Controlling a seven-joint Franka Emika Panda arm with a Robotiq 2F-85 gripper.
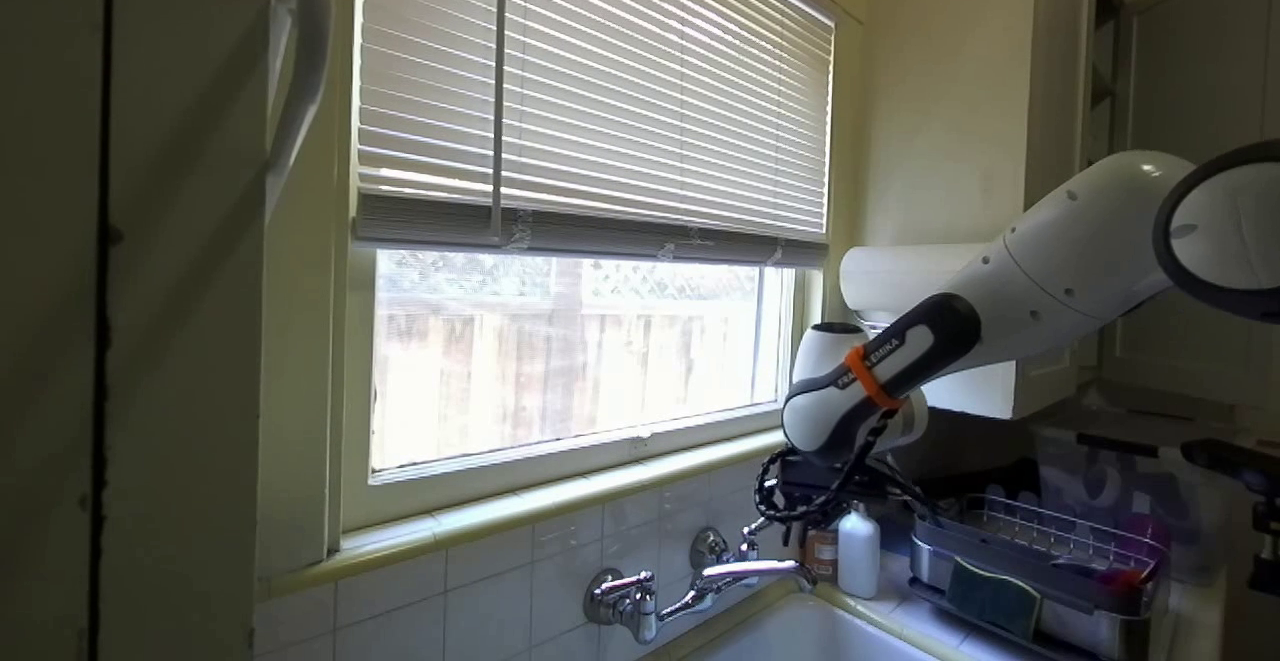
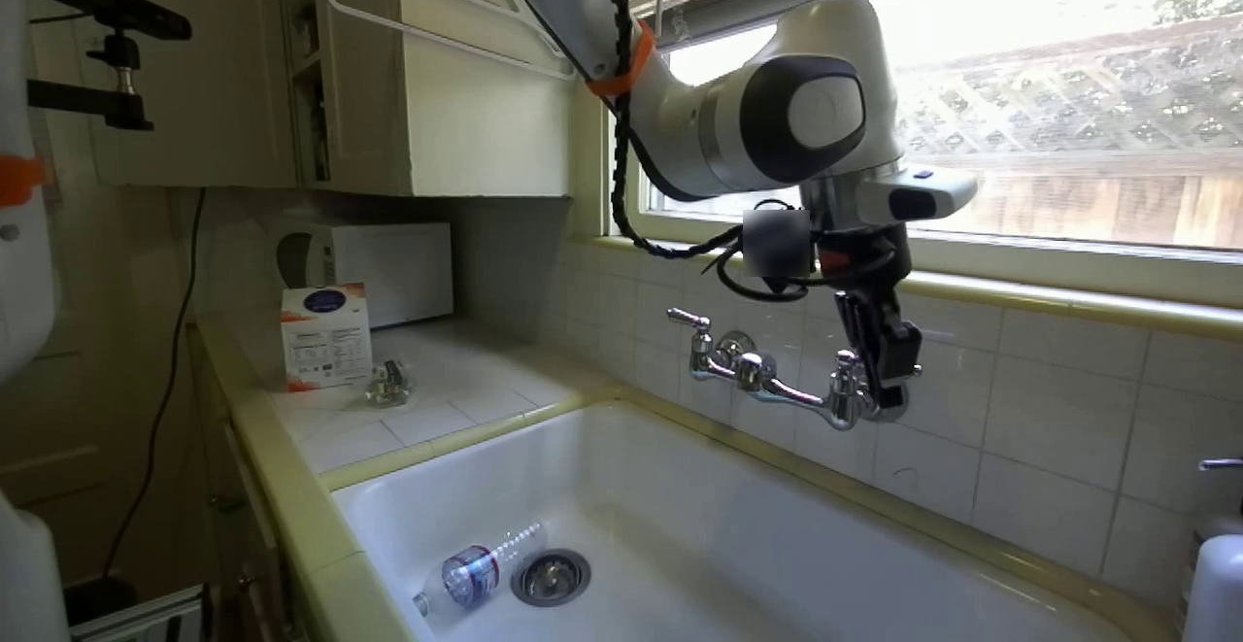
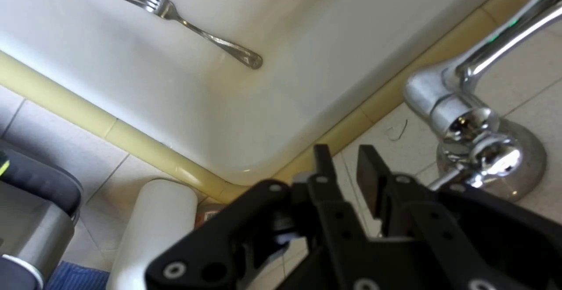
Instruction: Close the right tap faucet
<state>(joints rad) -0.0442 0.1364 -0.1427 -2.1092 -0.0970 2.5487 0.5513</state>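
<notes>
The wide chrome faucet [image 2: 750,370] is mounted on the tiled wall above the sink. Its right tap faucet handle [image 2: 847,362] is partly hidden behind my gripper [image 2: 889,391] in an exterior view. This handle also shows beside the gripper in an exterior view [image 1: 749,544]. In the wrist view its round hub [image 3: 496,155] lies right of the fingers, and its lever runs behind the right finger. My gripper [image 3: 344,149] is partly open, with tile visible between the fingers. Whether it touches the lever I cannot tell. The matching left handle [image 2: 688,318] stands apart.
The white sink [image 2: 777,525] lies below, holding a fork [image 3: 210,37] and a clear plastic bottle [image 2: 471,574]. A white bottle [image 1: 858,553] and a brown bottle [image 1: 822,553] stand near the gripper. A dish rack [image 1: 1040,561] is beyond. The window sill [image 2: 1068,308] runs above the faucet.
</notes>
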